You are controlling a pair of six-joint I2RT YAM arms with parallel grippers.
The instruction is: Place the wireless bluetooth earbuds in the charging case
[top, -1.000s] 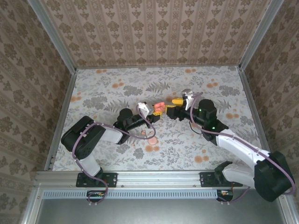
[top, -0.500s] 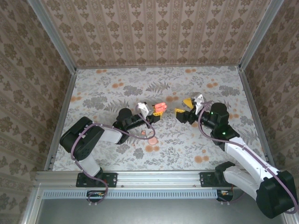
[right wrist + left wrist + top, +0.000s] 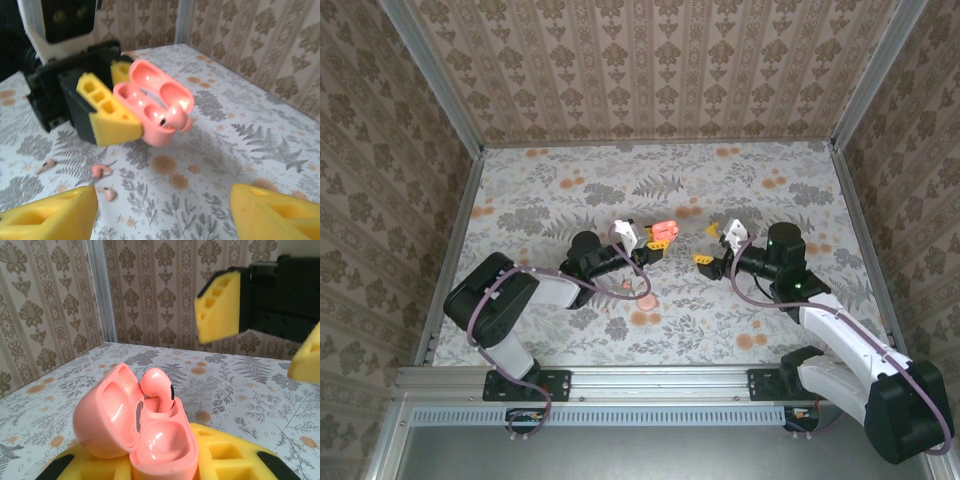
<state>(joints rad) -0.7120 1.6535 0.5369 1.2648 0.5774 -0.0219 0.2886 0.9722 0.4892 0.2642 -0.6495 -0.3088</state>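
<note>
1. Salmon-pink and glossy, the charging case [image 3: 150, 440] has its lid swung wide open. It is pinched at its base between the yellow foam fingers [image 3: 225, 455] of the left gripper [image 3: 652, 242], which is clamped on it and holds it clear of the table [image 3: 570, 180].
2. One earbud [image 3: 157, 387] stands in a socket of the case, with its rounded head poking up above the rim beside the raised lid.
3. Seen from above, the case hangs near the middle of the flowered cloth, between the two arms. Its open side is turned upward.
4. The right gripper [image 3: 708, 246] faces the case from just across the gap and does not touch it. Its two yellow fingers are spread wide, with nothing between them.
5. In the left wrist view those same yellow fingers show high up beyond the case, one above it and one off to the side.
6. In the right wrist view a pink piece [image 3: 101, 171] with the hooked shape of an earbud lies on the cloth below the case.
7. Two paler bits [image 3: 108, 192] lie near that piece, one on either side. They are too blurred for me to say what they are.
8. A round flat pink disc [image 3: 642, 299] rests on the cloth on the near side of the left gripper, right by the loop of that arm's purple cable [image 3: 632, 272].
</note>
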